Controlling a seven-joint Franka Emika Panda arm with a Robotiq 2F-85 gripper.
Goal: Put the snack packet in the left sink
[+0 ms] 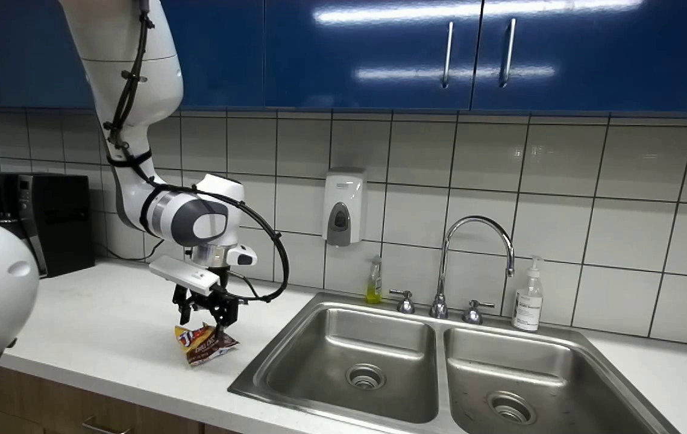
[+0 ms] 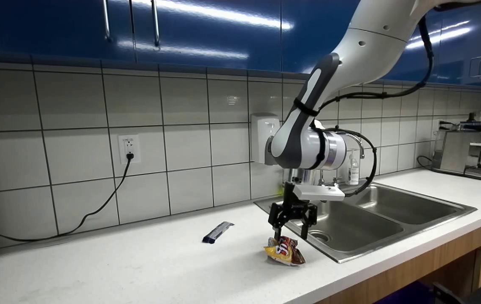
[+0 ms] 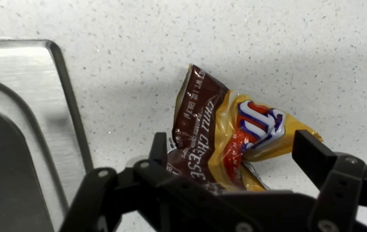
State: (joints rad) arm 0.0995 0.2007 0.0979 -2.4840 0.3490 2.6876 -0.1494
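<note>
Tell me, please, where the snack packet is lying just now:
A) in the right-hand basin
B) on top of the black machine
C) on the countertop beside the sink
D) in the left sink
C, as both exterior views show the snack packet resting on the white countertop, outside the left sink.

Snack packet (image 1: 203,347) on counter (image 1: 102,319), just beside left sink (image 1: 373,339).

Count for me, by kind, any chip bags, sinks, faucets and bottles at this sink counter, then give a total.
Chip bag: 1
Sinks: 2 (left sink, right sink)
Faucet: 1
Bottles: 2 (yellow bottle, pump bottle)
Total: 6
</note>
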